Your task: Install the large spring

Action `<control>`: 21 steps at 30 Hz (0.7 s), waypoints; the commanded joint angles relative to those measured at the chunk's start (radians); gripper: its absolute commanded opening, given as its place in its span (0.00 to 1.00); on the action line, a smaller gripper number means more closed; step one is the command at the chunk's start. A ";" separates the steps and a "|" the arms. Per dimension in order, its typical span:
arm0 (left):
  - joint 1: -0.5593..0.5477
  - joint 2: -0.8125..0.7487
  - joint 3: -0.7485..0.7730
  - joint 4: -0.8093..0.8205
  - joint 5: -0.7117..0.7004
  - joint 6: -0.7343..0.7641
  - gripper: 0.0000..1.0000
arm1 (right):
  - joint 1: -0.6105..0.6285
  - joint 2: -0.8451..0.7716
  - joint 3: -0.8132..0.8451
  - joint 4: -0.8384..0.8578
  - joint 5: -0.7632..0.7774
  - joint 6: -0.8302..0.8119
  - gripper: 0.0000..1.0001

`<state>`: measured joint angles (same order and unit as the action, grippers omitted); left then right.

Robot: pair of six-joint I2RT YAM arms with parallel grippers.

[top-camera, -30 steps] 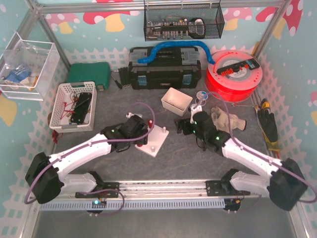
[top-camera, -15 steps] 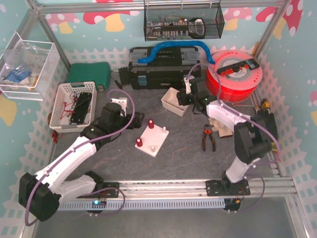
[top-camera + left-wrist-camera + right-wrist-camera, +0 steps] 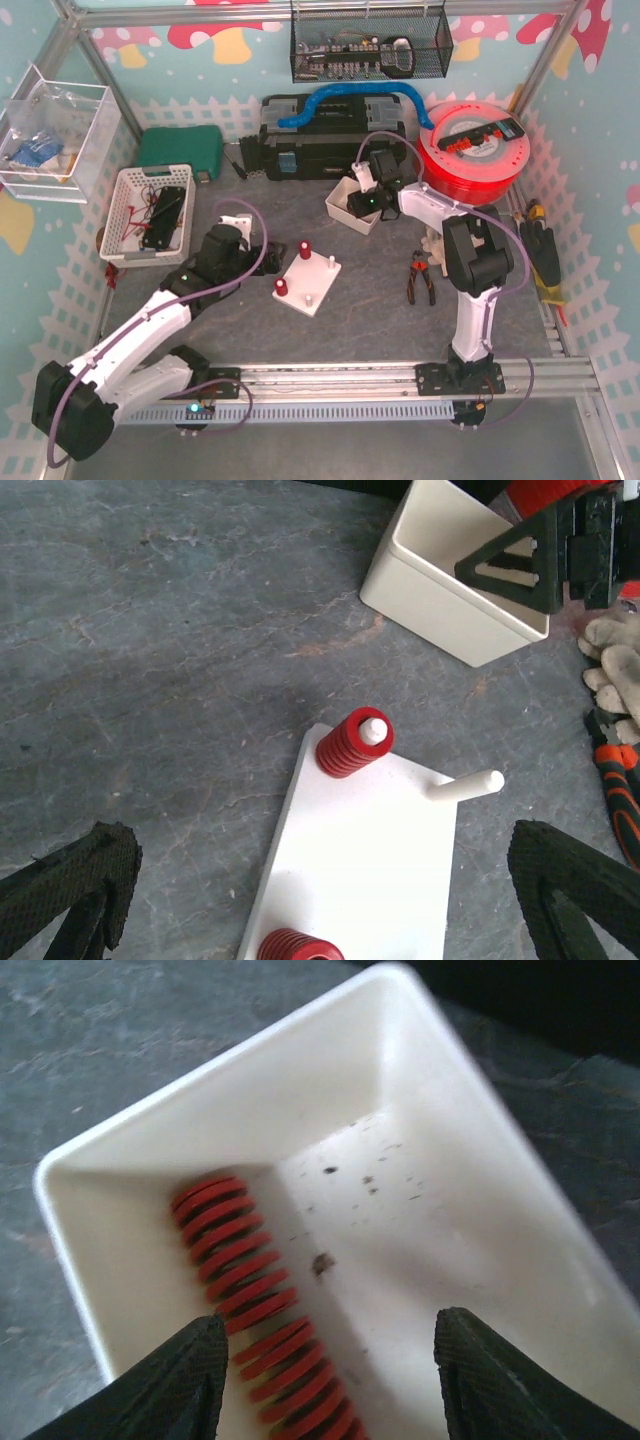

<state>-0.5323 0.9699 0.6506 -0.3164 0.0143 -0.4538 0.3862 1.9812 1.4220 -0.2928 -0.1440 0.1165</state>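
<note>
The step here is the pick-up: two springs lie end to end in the white bin [image 3: 330,1060], flat on the floor and pressed along one side wall, running toward the corner. The right pincer [image 3: 330,1325] hangs just over them, its jaws partly apart and clamping nothing. The coils sit between the two fingers, closer to one than to the other.

To my eye it should shift sideways toward that wall before it goes lower, so the coils end up centred between the pads. Then it should close across the coils near the middle of one spring, not at an end, or the spring will likely swing or squirt out. The wall leaves little room for the outer finger, so nudging the spring inward first may help.

The right arm reaches far across the counter [image 3: 380,300], elbow high, wrist bent down into the bin.

The left arm stretches forward from its base, and the left pincer [image 3: 320,850] hovers to the left of the plate [image 3: 370,880], by its far end, spread wide and empty. Two short red springs [image 3: 350,745] already sit on posts there. A bare peg [image 3: 465,785] stands free, probably the target.
</note>
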 commanded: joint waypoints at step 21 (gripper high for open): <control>-0.031 0.120 0.035 -0.061 -0.092 0.007 0.99 | 0.003 0.213 0.263 -0.100 0.104 0.147 0.54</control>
<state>-0.5579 1.0496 0.6441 -0.3660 -0.0517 -0.4633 0.3866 2.1731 1.6249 -0.3843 -0.1410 0.1562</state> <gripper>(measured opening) 0.993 0.539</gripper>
